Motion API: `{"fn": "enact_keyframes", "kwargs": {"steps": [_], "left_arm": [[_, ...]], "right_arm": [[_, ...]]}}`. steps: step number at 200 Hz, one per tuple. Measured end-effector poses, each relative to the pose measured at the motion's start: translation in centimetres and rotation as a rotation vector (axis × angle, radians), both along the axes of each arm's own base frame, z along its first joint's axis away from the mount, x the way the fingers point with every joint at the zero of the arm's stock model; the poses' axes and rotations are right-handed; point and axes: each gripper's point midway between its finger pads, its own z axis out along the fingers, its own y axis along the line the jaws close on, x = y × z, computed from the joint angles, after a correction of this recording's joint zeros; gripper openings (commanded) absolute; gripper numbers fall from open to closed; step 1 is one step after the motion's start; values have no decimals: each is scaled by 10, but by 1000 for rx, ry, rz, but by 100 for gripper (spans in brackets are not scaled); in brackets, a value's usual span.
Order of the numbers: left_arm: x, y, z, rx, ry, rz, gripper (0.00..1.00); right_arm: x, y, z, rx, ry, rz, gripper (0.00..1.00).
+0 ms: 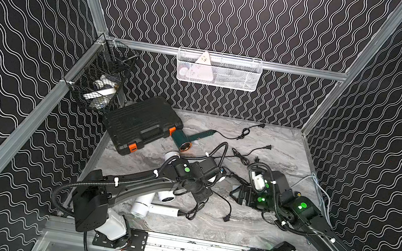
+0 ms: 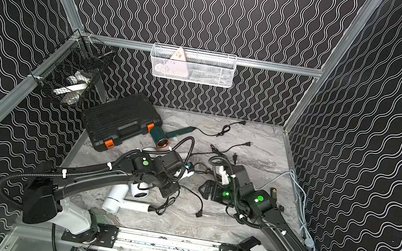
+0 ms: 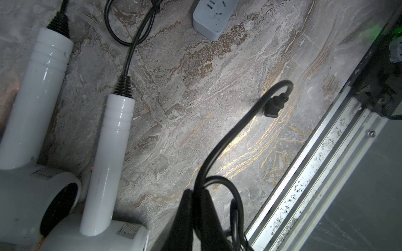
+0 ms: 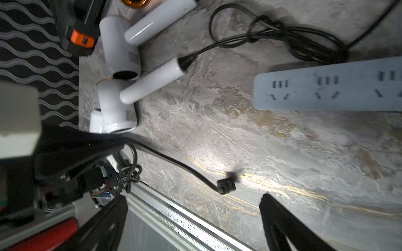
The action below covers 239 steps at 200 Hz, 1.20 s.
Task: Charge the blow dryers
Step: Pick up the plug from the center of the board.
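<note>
In both top views, reading left to right, the black case (image 1: 140, 124) sits at the left of the counter (image 1: 231, 234). The dark green blow dryer (image 1: 183, 139) lies just beside it, and the three white blow dryers (image 1: 142, 205) lie nearer the front, partly under the left arm. Each dryer appears to be a rigid, glossy plastic shell: probably light, but smooth enough to slip in a pinch, so the cylindrical handle is the better place to hold the body. For charging, however, the working part is the lead. The left hand (image 3: 195, 202) is closed on a thin black cord (image 3: 228, 134) short of its end. Which dryer this cord belongs to cannot be traced. The cord is limp and springy, and it arcs away from the fingers, so the plug (image 3: 274, 105) appears to hang just above the counter and is likely to swing or twist. Take hold on the small moulded plug body, behind the prongs, never on the cord alone. Further right, the pale blue power strip (image 4: 326, 84) lies flat, and the sockets in view are empty. The right hand (image 4: 193, 196) is wide open and holds nothing, with the plug just ahead of the gap between its fingers.
</note>
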Motion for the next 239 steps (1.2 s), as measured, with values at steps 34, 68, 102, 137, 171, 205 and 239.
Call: {"fn": "enact_keyframes", "kwargs": {"steps": [34, 68, 102, 137, 171, 205, 239], "left_arm": [[3, 7, 12, -33, -24, 16, 0], [4, 12, 16, -48, -28, 29, 0], [8, 21, 24, -72, -40, 56, 0], [12, 27, 31, -96, -41, 79, 0], [14, 31, 33, -110, -36, 93, 0], [14, 32, 35, -122, -26, 94, 0], [14, 32, 35, -123, -22, 96, 0]], "right_arm": [[-15, 28, -10, -131, -69, 99, 98], [-8, 31, -6, -173, -135, 41, 98], [-1, 27, 0, -174, -172, -8, 99], [-5, 23, -11, -172, -171, -6, 95], [-12, 31, -20, -131, -168, 24, 93], [-13, 38, -27, -91, -160, 20, 86], [-9, 44, -38, -87, -131, -15, 74]]}}
